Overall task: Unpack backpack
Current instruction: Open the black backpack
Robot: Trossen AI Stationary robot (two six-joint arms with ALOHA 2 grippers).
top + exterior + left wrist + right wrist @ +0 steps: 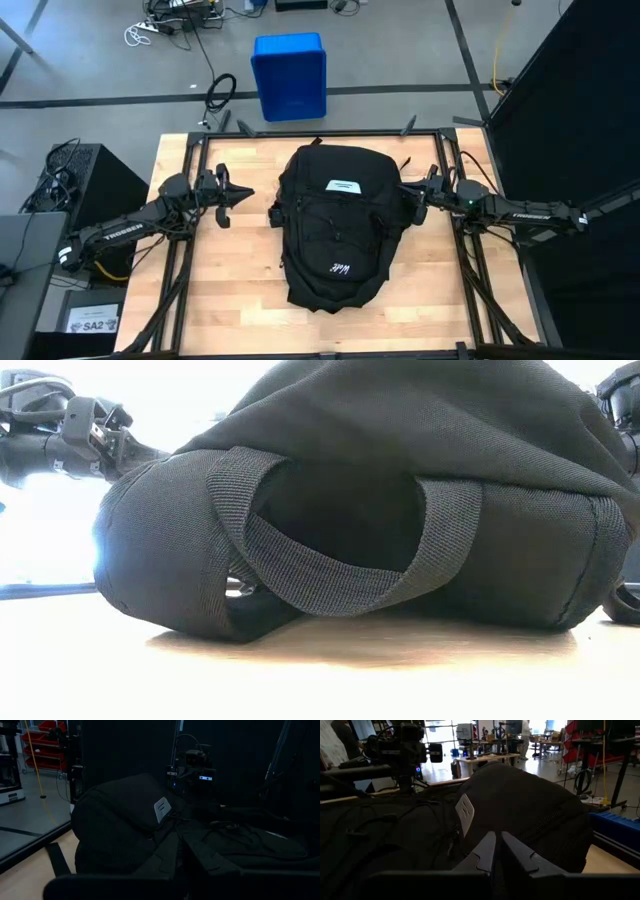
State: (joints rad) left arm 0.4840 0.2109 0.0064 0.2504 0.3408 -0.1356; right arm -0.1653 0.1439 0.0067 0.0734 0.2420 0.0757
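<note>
The black backpack [335,225] lies flat on the middle of the wooden table, front up, with its white label [345,186] toward the far end. In the low view a webbing loop [330,575] hangs across its near end. My left gripper [248,192] is shut and held level above the table, a short way left of the backpack. My right gripper [498,836] is shut and level, with its fingertips right at the backpack's upper right side [402,192]. No contact shows there.
A blue plastic bin [289,75] stands on the floor beyond the table's far edge. Black frame rails [190,200] run along the table's left and right sides under the arms. Bare wood [230,290] shows to the left, to the right and in front of the backpack.
</note>
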